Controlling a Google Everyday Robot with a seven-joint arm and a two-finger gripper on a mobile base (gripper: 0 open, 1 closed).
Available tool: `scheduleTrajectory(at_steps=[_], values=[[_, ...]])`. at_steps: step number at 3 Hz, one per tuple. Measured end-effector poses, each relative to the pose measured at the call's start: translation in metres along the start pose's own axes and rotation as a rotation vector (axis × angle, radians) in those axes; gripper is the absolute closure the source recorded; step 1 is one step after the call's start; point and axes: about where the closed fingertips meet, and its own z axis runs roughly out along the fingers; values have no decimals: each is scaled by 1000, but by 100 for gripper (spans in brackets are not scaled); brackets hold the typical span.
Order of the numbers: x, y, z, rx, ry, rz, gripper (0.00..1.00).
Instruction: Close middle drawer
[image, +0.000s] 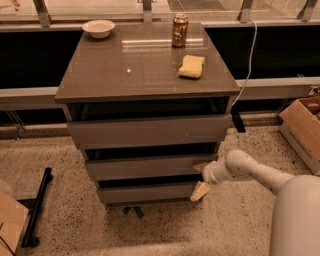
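Note:
The middle drawer (145, 167) is a shallow grey-brown drawer with a plain front, between the taller top drawer (150, 131) and the lowest drawer (147, 193). A dark gap shows above its front, and it sits slightly pulled out. My gripper (200, 179) is at the right end of the middle drawer's front. It is open, with one beige finger (201, 166) against that front's right end and the other finger (198, 191) lower, by the lowest drawer. My white arm (260, 175) reaches in from the lower right.
On the cabinet top (125, 70) stand a white bowl (98, 28), a soda can (179, 30) and a yellow sponge (192, 66). A cardboard box (302, 131) is on the floor at right, a black stand (36, 210) at lower left, and a white cable (250, 65) hangs by the cabinet's right side.

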Motion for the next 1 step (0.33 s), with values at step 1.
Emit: scheduleTrajectory(at_steps=[1], values=[[0, 0, 0, 0, 0, 0, 0]])
